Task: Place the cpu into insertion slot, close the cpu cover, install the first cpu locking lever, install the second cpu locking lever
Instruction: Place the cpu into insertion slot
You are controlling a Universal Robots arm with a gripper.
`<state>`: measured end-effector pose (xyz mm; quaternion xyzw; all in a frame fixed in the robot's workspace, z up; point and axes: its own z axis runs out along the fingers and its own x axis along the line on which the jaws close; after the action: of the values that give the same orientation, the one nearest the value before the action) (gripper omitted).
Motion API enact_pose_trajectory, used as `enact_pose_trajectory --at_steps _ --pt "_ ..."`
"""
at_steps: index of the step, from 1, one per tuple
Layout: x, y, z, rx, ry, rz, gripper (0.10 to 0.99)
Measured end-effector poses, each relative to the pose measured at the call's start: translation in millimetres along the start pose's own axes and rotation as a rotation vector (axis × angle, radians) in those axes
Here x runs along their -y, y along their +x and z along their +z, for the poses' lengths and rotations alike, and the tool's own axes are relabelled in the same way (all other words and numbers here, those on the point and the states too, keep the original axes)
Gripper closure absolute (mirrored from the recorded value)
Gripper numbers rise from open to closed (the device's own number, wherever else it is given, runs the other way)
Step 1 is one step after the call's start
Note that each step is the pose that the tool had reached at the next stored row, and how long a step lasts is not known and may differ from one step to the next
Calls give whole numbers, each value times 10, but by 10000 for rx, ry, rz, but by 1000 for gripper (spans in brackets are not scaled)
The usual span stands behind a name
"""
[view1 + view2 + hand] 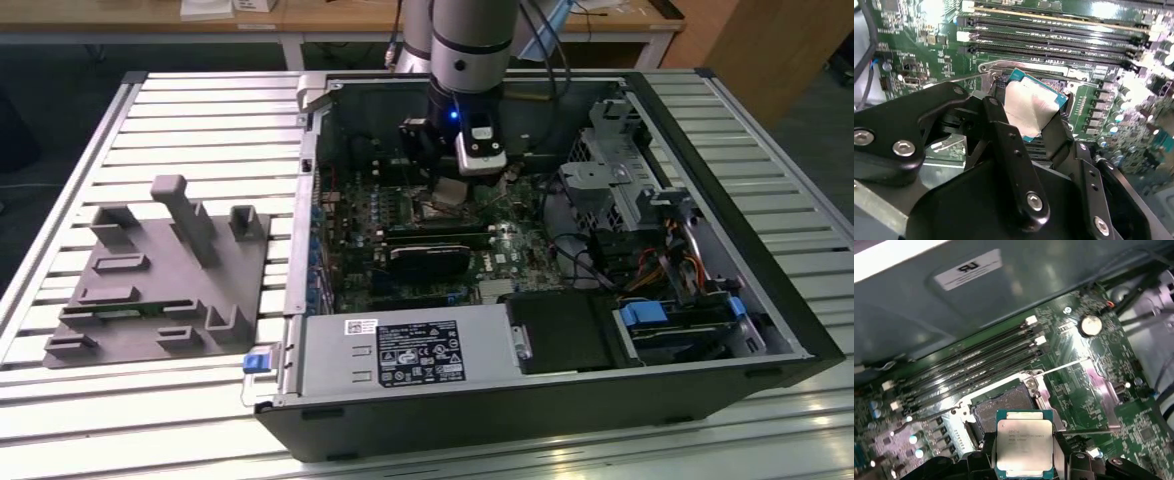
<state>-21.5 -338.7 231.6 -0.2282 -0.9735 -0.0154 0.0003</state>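
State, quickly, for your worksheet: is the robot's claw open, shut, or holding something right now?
The claw: shut on the cpu, which is not yet seated in the insertion slot.

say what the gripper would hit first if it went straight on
Most likely the insertion slot: the gripper holds the cpu in its jaws just short of it, though depth is unclear.

- Slatted pale metal table (187, 100)
- Open computer case (534, 425) lying on it, toward the exterior view's right
- Grey fixture plate (147, 290) at the exterior view's left
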Motion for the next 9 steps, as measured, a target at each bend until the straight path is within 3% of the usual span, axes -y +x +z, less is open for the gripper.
enact_pose_trajectory --at_steps 9 --pt "0 0 6 39 -10 1321 545"
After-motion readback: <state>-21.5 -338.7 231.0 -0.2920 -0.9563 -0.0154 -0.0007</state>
